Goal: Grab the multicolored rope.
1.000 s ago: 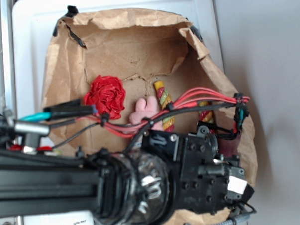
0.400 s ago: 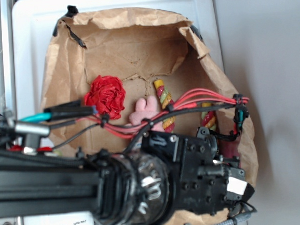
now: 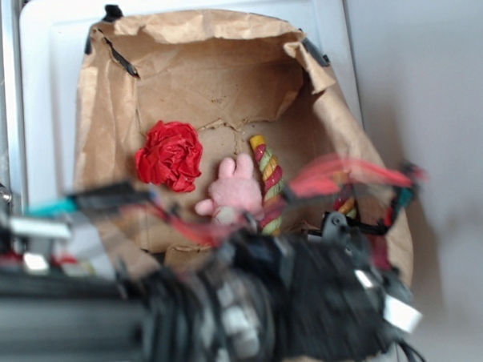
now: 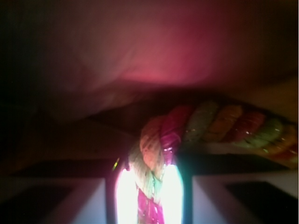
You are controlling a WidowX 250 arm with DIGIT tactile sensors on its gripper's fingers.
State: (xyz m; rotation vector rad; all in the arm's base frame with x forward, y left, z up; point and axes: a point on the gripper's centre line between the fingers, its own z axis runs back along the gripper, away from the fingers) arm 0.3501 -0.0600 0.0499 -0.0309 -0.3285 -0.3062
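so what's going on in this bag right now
A robot arm is reaching into an open brown paper bag that holds a red paper ball, a pink plush bunny and a multicolored rope. The arm is blurred in the outside view. Its wrist camera shows the rope very close, bending down between two glowing patches, but whether the end effector has closed on it can't be told.

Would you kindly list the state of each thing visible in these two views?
multicolored rope: bent in a U, lying in the bag beside the bunny.
pink plush bunny: lying flat, ears up-frame.
red paper ball: crumpled, resting apart.
brown paper bag: open, crumpled.
end effector: around the rope's bend; open or shut unclear.
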